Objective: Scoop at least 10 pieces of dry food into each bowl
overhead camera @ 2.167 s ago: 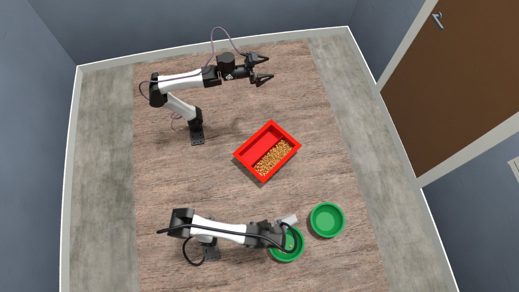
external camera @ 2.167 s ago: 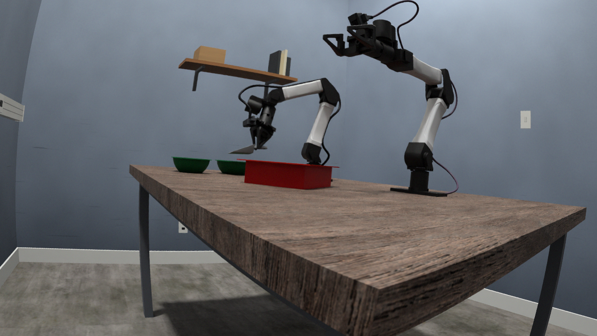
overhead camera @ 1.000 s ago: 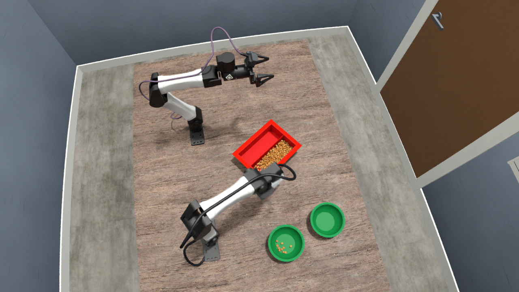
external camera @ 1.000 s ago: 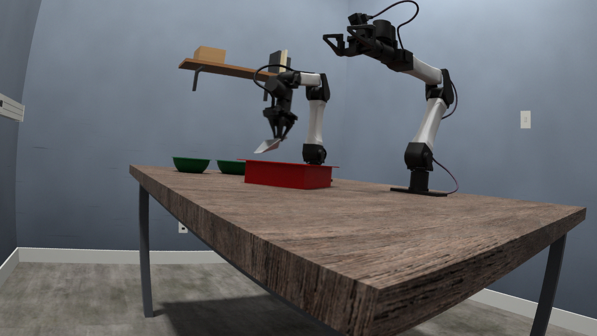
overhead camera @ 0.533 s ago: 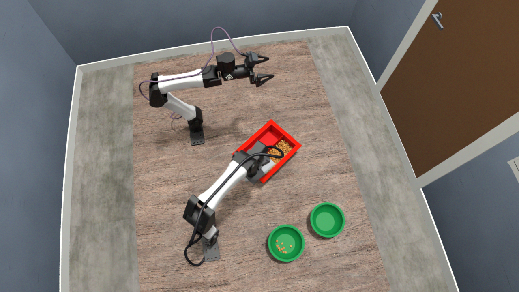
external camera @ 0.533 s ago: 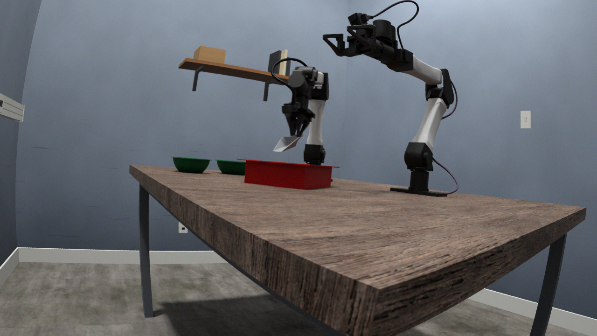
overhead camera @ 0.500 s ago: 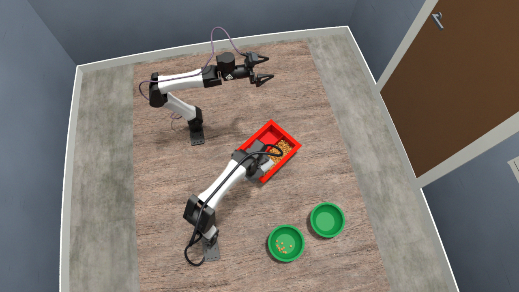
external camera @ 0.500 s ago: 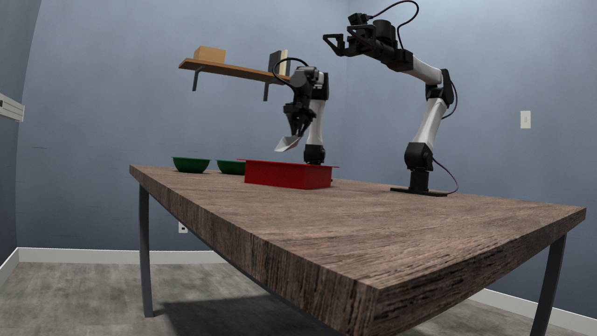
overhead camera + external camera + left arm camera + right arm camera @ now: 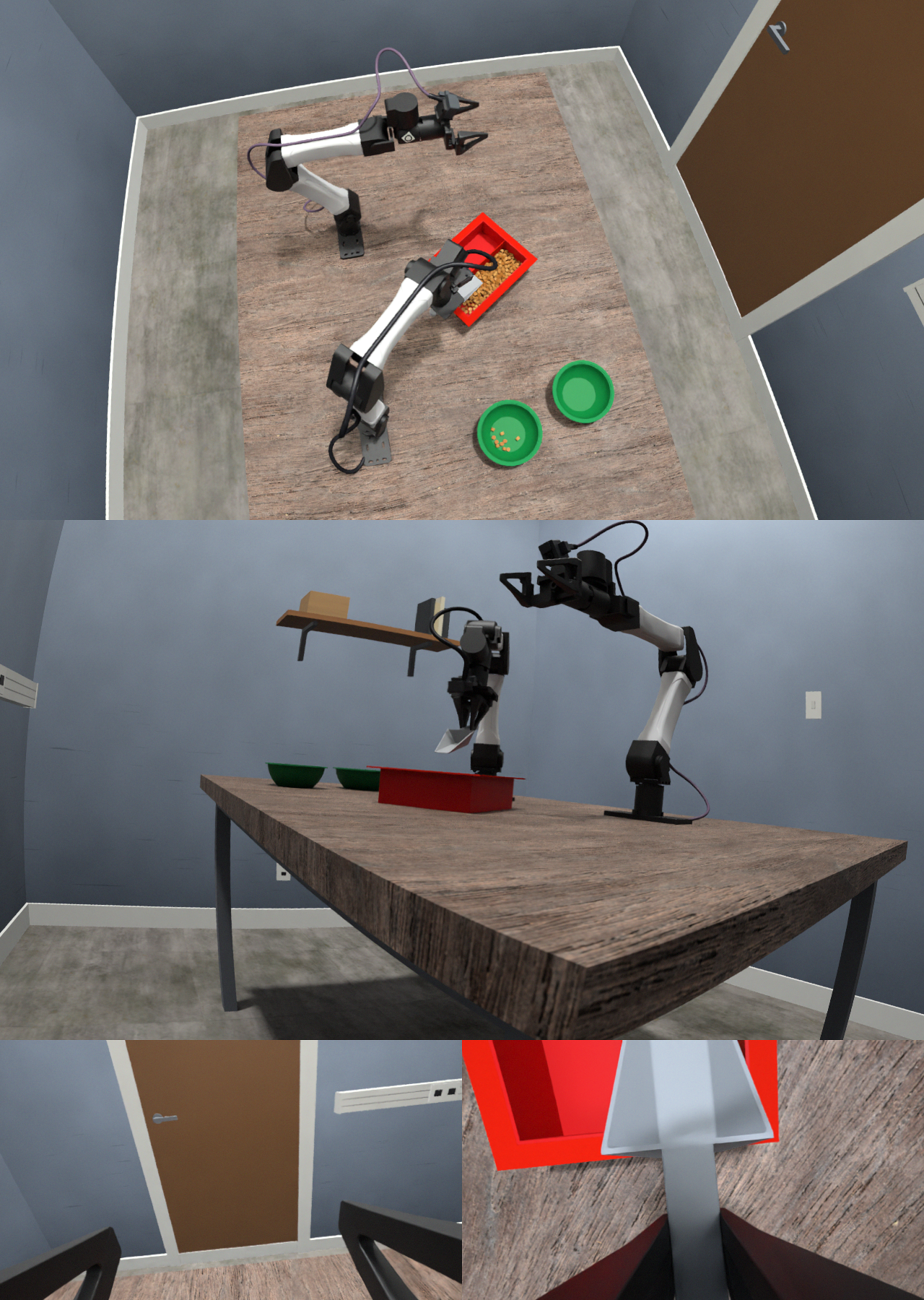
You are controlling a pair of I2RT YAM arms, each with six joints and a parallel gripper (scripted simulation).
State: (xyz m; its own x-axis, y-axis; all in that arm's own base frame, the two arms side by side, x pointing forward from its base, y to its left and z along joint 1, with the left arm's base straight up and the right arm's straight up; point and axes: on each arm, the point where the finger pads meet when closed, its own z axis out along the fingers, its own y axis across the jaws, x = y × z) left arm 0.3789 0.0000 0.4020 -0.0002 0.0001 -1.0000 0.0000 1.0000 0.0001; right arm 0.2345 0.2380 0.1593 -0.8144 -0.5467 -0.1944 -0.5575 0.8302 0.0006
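The right gripper has its fingers closed on the handle of the grey scoop, with the blade tilted above the red box. The blade's front runs out of the wrist view, so I can't fairly tell its load. The box sits around mid-tabletop; food fills much of its compartment nearer the door-side edge. Farther out, two green bowls stand upright: one has a few pieces in it, and its neighbour sits nearer the door-side edge, its green bottom showing. The left gripper holds its fingers wide with nothing between them, high near the tabletop's left-arm edge, toward the door-side corner.
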